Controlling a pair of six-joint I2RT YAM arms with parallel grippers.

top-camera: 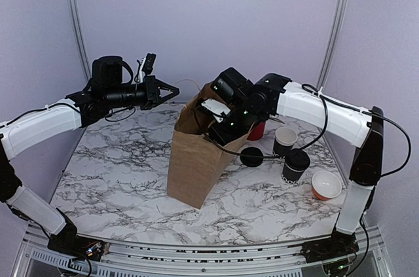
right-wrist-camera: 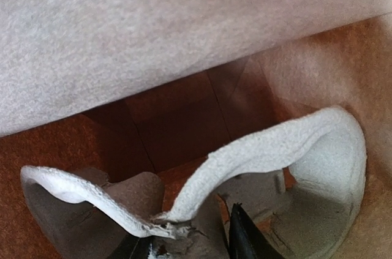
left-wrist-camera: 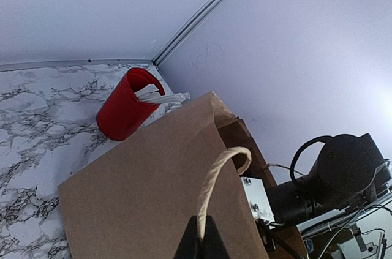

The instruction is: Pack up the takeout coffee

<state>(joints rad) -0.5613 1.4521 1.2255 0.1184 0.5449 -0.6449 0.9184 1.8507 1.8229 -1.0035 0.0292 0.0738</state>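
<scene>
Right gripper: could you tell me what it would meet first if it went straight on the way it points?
The right gripper holds the pulp tray; beyond it, probably the paper bag's floor.

Laboratory robot cell: marbled table point(top-camera: 118, 179) boxed by lilac wall panels point(top-camera: 209, 15) and metal posts point(top-camera: 75, 21), two robot arms point(top-camera: 321, 110) bolted at its near edge.
</scene>
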